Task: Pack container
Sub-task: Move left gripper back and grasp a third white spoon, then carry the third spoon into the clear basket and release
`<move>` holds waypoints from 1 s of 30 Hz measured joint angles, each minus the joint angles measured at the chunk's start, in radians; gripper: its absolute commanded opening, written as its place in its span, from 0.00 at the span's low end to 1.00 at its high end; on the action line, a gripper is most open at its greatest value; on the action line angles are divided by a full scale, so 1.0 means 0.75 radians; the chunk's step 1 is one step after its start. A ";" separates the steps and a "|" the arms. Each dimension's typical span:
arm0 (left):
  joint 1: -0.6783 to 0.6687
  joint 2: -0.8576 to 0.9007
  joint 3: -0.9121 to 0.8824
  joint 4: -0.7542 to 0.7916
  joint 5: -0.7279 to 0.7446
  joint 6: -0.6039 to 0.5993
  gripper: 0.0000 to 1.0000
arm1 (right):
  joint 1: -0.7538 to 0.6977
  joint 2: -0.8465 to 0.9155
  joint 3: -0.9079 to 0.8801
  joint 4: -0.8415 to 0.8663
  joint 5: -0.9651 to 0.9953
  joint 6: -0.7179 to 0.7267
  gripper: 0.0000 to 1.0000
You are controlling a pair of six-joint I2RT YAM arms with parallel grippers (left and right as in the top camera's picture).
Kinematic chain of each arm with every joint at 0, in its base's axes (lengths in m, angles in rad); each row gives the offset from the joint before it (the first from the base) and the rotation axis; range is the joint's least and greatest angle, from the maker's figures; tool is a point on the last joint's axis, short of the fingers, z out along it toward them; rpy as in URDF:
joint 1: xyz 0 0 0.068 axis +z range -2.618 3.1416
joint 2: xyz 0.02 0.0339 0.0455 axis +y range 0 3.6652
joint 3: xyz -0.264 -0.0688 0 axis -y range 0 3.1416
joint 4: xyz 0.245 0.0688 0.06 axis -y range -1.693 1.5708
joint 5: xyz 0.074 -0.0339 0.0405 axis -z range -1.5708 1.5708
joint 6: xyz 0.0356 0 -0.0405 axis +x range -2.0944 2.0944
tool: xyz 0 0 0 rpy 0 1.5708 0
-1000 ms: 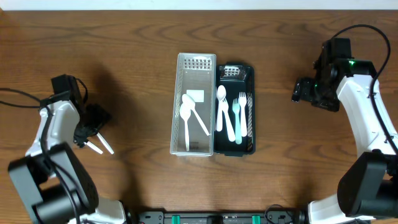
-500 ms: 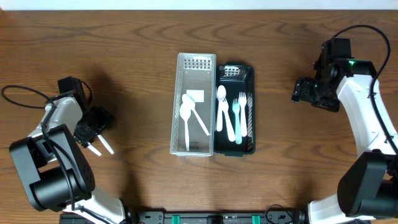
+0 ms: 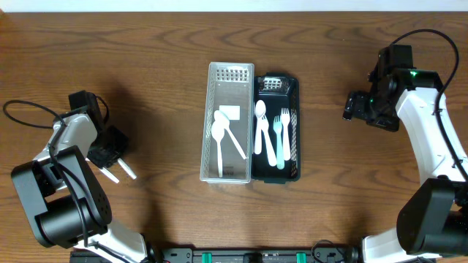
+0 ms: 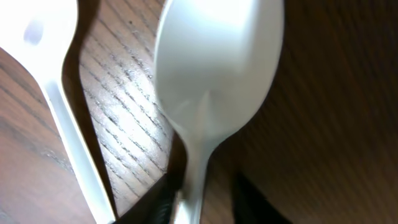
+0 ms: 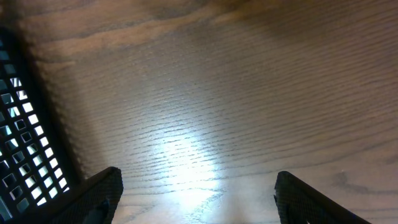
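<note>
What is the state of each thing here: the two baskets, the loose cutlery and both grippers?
White basket: upright, two white spoons inside.
Black basket: upright, spoons and forks inside.
Left gripper: fingers astride a white spoon, grip unclear.
Second white utensil: lying on the table.
Right gripper: open, empty.

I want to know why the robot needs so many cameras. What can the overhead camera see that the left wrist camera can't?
Only overhead: the white basket and black basket holding cutlery, and the right arm. Only left wrist: the white spoon's bowl, huge and close, its handle running into the left pincer. Both: that spoon, a second white utensil beside it, and the wooden table.
</note>
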 measured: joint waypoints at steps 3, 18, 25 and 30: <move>0.000 0.001 0.000 -0.004 -0.002 -0.001 0.11 | 0.000 0.000 0.000 0.000 0.000 0.000 0.81; -0.078 -0.055 0.001 -0.126 -0.017 0.002 0.06 | 0.000 0.000 0.000 0.007 -0.001 0.000 0.81; -0.424 -0.388 0.104 -0.256 -0.026 0.002 0.06 | 0.000 0.000 0.000 0.006 -0.001 0.000 0.81; -0.790 -0.562 0.183 -0.242 -0.022 -0.028 0.06 | 0.000 0.000 0.000 0.007 -0.001 0.000 0.81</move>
